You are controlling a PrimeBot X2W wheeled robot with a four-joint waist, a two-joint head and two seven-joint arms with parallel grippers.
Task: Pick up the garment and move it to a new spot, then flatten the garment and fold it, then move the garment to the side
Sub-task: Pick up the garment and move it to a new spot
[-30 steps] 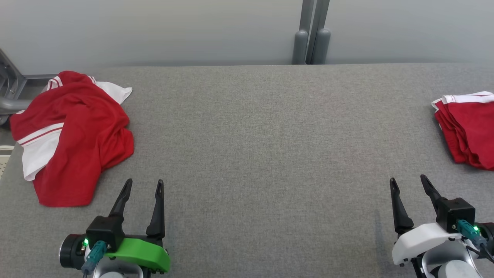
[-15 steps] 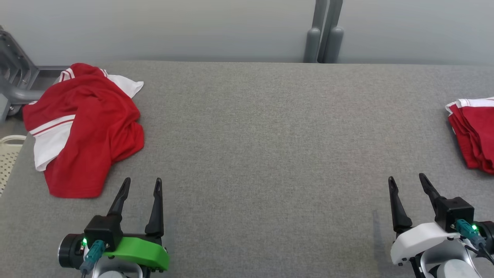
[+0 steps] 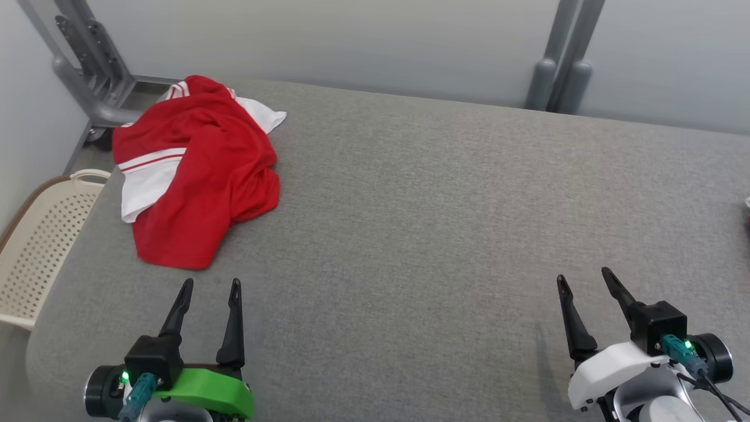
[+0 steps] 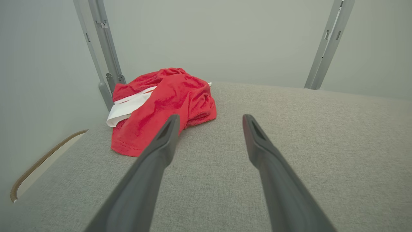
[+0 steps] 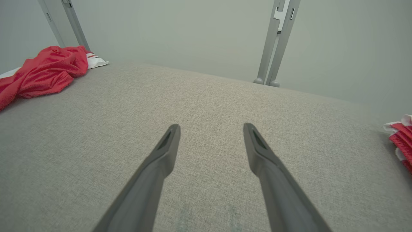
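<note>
The head camera has swung left: the crumpled red garment [image 3: 196,170] lies heaped at the far left corner of the table [image 3: 439,223], probably soft, light and limp, best pinched at a raised fold, while the left gripper [image 3: 211,282] and right gripper [image 3: 584,274] stand spread, empty.

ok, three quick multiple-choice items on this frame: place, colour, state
1. Where on the table does the crumpled garment lie? A far left B centre C near right
2. Its colours? A blue and grey B red and white C all black
3. The left gripper is: A open, empty B shut on the garment C shut, empty
Answers: 1 A, it sits at the far left corner; 2 B, red cloth with white panels; 3 A, jaws apart, short of the cloth.
</note>
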